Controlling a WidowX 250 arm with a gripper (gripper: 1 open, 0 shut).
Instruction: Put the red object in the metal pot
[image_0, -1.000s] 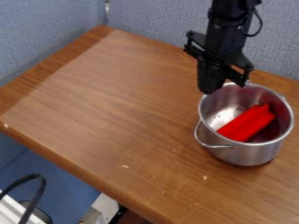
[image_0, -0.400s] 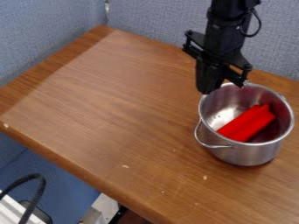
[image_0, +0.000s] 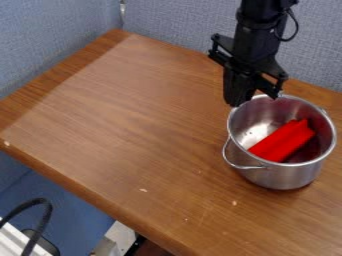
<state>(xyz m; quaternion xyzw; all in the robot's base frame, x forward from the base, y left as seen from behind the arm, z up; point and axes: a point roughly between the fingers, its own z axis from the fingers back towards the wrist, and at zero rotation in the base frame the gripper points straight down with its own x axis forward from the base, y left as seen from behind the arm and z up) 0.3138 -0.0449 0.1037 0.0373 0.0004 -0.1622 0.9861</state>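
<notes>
The red object (image_0: 290, 141) is a bright red block lying tilted inside the metal pot (image_0: 254, 165), which stands near the table's right edge. My gripper (image_0: 242, 99) hangs pointing down just above and to the left of the pot's rim. Its black fingers are pressed together and shut, with nothing between them. The block and the gripper are apart.
The wooden table (image_0: 120, 120) stretches to the left and front of the pot. A blue fabric wall (image_0: 67, 30) stands behind it. A black cable (image_0: 27, 215) loops below the table's front left edge.
</notes>
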